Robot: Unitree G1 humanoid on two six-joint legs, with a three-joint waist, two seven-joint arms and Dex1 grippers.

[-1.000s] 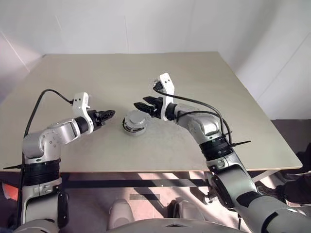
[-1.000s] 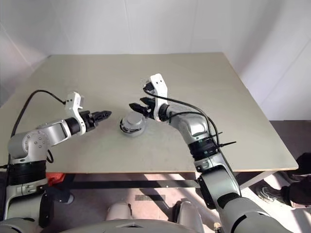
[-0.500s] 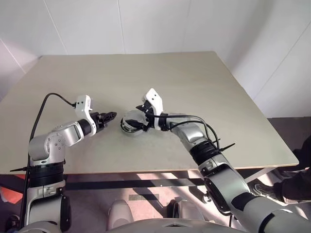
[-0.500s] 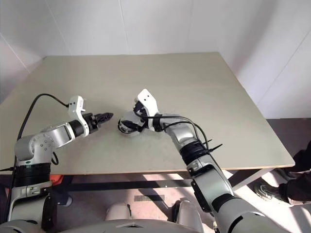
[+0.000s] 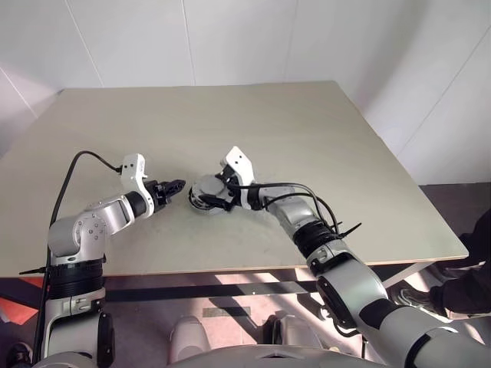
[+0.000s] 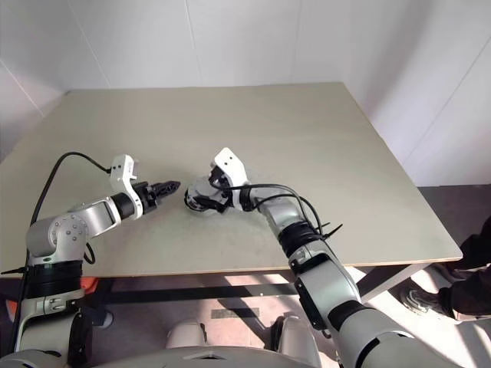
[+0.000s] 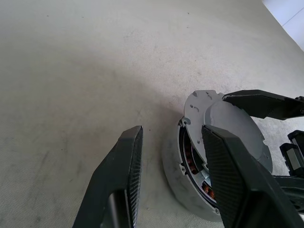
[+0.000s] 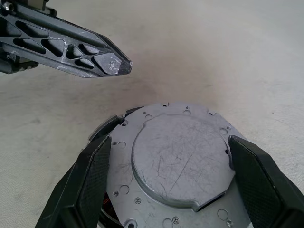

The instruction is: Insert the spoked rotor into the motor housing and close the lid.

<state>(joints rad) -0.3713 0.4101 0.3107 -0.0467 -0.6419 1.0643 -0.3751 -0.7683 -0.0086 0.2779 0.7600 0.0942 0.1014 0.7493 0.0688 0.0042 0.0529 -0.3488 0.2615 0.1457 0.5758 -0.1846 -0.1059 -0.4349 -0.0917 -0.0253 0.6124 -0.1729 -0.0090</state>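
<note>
We see the housing (image 5: 209, 195) standing mid-bench (image 5: 322, 153) with the lid (image 8: 178, 164) on top, sitting slightly askew: copper windings show through a gap under its edge. Our right end effector (image 8: 171, 190) is spread wide, one finger on either side of the lid, gripping nothing. Our left end effector (image 7: 173, 175) hovers just beside the housing, about half open and empty, both fingers clear of the lid's rim. Closing the right fingers off-centre could tip the lid further or jam it; a sideways push could slide the housing. The left fingertips are the only obstacle nearby. We cannot see the rotor.
</note>
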